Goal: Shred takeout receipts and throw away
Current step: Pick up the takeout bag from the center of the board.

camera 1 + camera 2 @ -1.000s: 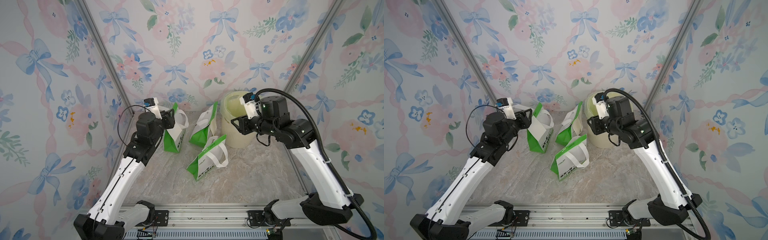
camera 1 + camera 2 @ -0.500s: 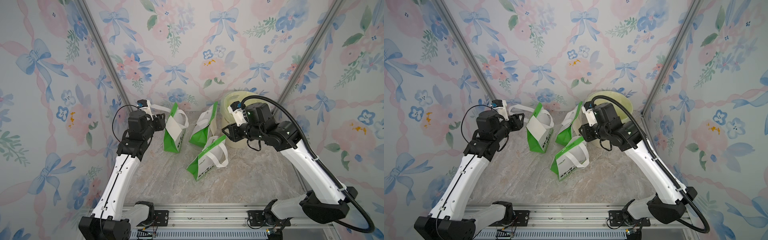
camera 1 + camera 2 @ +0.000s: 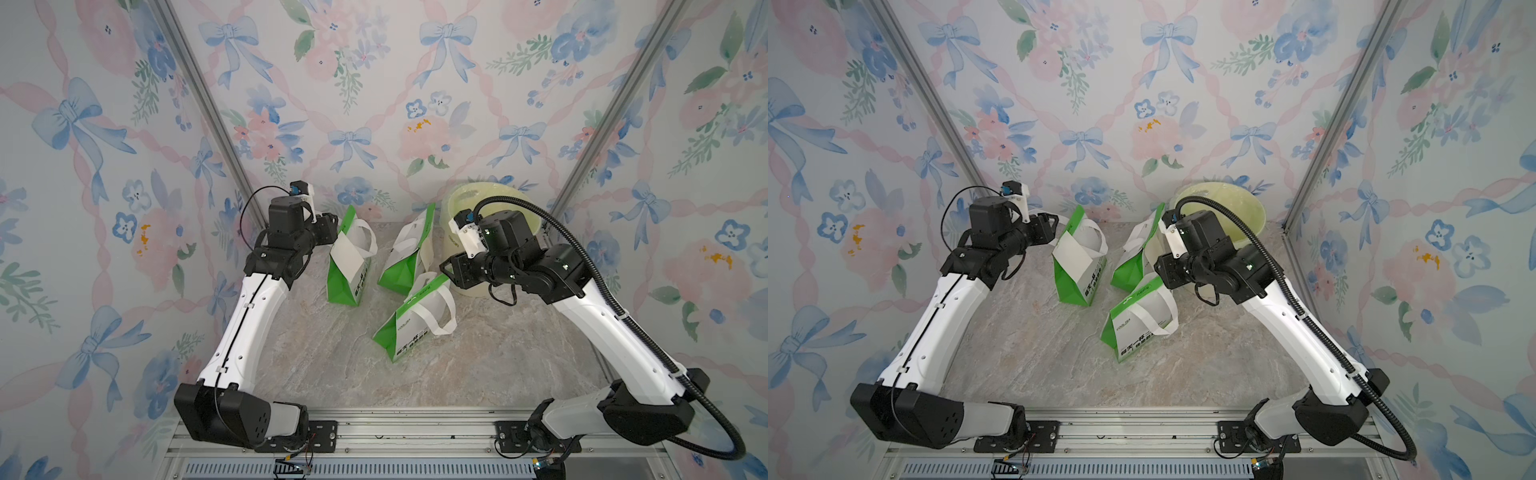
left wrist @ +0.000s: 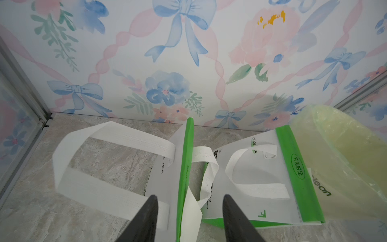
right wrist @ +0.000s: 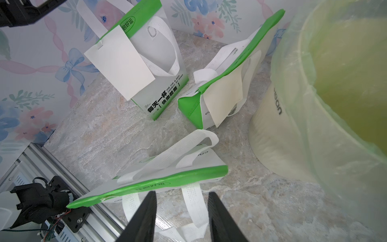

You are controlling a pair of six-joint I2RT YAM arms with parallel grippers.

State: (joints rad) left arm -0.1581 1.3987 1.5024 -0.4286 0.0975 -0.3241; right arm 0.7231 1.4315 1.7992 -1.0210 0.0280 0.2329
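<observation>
Floral wallpaper (image 3: 374,83) boxes in a marble desk (image 3: 478,365) holding a lined bin (image 5: 282,136) and green-and-white bags (image 3: 415,332). One receipt (image 5: 119,62) slants down the face of the upright bag (image 3: 340,286), edge-on just ahead of the left claw (image 4: 189,197), the nearer arm's. Another receipt (image 5: 226,96) lies on the middle bag (image 3: 399,270). The right claw (image 5: 181,193) and the left both gape empty; I see no third slip.

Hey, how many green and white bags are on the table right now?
3. The left bag stands upright at the back left; the middle bag leans beside the bin; the front bag sits tilted nearest the front. None looks hidden.
</observation>
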